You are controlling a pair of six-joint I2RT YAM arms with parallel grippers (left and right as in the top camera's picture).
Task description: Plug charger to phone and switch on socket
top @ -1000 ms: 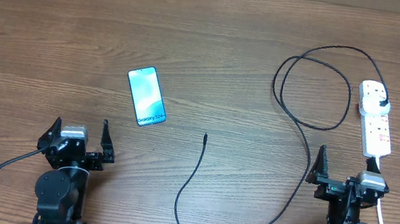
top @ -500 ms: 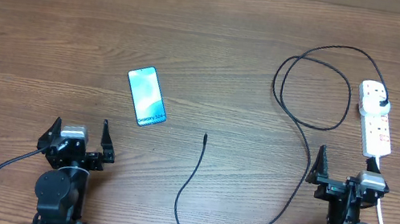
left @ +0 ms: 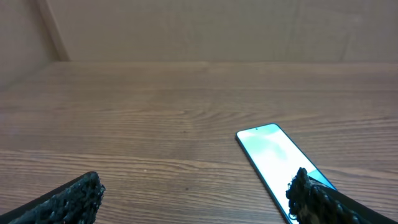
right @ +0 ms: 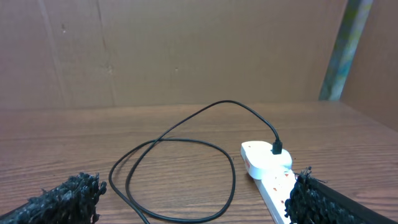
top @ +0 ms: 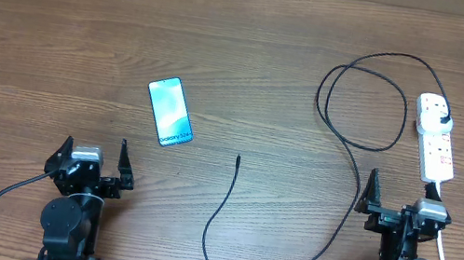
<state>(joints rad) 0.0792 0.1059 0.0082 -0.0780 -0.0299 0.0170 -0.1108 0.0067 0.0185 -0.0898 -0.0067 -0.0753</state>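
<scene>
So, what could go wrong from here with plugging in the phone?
The connector tip is small and lies flat, so a pinch may slip. The phone lies loose; pushing the tip in may slide it. The cable loop beside the socket may snag.

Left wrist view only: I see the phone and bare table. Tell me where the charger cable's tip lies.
Observer: The cable tip lies on the table right of the phone and nearer the arms, not touching it.
Operator: Report the other end.
Observer: Its black plug sits in the far end of the white power strip, ahead of the right arm.
Operator: Describe the run between.
Observer: The cable loops left of the strip, then sweeps back toward the arms before reaching the tip.
</scene>
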